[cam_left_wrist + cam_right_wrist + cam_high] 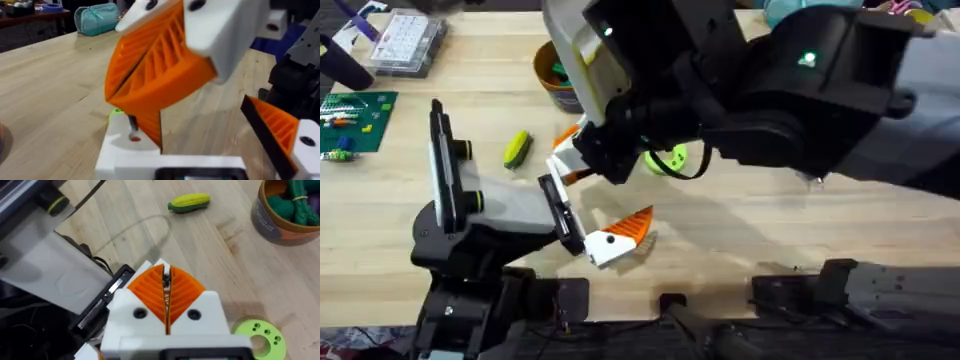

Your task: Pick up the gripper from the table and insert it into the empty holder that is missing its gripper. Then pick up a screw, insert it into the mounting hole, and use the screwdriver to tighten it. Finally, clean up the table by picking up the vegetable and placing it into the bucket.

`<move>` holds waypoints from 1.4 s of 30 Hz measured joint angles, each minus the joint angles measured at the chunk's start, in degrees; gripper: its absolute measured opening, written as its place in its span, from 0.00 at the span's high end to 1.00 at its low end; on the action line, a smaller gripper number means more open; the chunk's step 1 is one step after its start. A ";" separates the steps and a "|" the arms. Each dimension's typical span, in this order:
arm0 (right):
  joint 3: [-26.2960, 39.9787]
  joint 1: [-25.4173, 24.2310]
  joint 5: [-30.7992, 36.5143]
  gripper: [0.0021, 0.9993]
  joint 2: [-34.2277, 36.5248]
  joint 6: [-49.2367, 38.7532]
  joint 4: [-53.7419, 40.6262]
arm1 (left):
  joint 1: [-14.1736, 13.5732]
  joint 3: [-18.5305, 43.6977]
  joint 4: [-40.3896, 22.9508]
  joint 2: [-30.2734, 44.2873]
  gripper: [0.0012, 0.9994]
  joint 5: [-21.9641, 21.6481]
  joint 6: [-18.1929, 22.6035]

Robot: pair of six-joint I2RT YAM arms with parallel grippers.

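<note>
My right gripper (582, 150) reaches across to the holder (480, 205), which is the left arm's own hand. Its orange pads (150, 65) are shut on a small dark screw (132, 126), seen at the fingertips (166, 277). The screw stands just above a hole in the gripper (125, 150), a white block with an orange wedge that sits in the holder's mount. The holder's other finger (620, 235) has a black dot. The left gripper (215, 150) stands open. A yellow-green vegetable (517, 148) lies near the orange bucket (552, 85). The blue screwdriver (360, 24) lies far left.
A lime-green ring (665, 158) lies right of the right gripper. A clear parts box (408, 42) and a green board (355, 122) sit at the far left. The bucket (285, 222) holds green toy items. Bare wood stretches to the right.
</note>
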 joint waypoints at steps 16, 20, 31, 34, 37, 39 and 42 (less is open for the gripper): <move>0.00 0.01 0.00 0.99 0.94 0.00 0.00 | 0.00 0.00 0.00 0.00 0.01 0.00 0.00; 0.00 0.01 0.00 0.99 0.94 0.00 -0.17 | 0.00 0.00 0.00 0.00 0.01 0.00 0.00; -1.39 0.01 -0.02 0.99 0.93 1.20 0.09 | 0.00 0.00 -0.02 0.00 0.01 0.00 -0.21; -1.68 0.02 -0.02 0.99 0.92 1.31 -0.08 | 0.00 0.00 -0.02 0.00 0.01 0.02 -0.22; -1.68 0.02 -0.02 0.99 0.92 1.31 -0.08 | 0.00 0.00 -0.02 0.00 0.01 0.02 -0.22; -1.68 0.02 -0.02 0.99 0.92 1.31 -0.08 | 0.00 0.00 -0.02 0.00 0.01 0.02 -0.22; -1.68 0.02 -0.02 0.99 0.93 1.31 -0.07 | 0.00 0.00 -0.02 0.00 0.01 0.02 -0.22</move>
